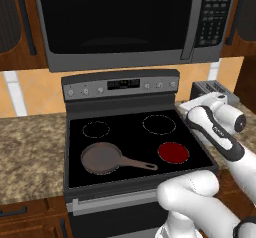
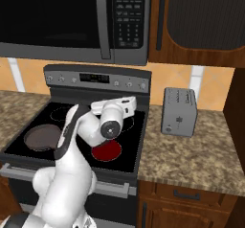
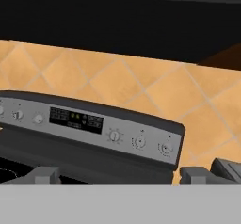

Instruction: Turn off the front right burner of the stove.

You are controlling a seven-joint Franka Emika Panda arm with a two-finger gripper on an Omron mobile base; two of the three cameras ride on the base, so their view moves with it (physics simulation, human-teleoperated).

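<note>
The stove (image 1: 75, 147) has a black glass top and a grey back panel (image 1: 120, 85) with small knobs and a display. Its front right burner (image 1: 173, 152) glows as a solid red disc (image 2: 106, 150). My gripper (image 1: 186, 106) hovers above the stove's right side, behind the red burner and short of the panel. In the hand view the gripper (image 3: 120, 176) is open, fingertips (image 3: 44, 174) wide apart with nothing between them. It faces the panel's three right-hand knobs (image 3: 139, 142) and the display (image 3: 76, 120).
A brown frying pan (image 1: 101, 158) sits on the front left zone, handle pointing right. A grey toaster (image 2: 179, 111) stands on the granite counter (image 2: 191, 155) right of the stove. A dark microwave (image 1: 125, 22) hangs above the panel.
</note>
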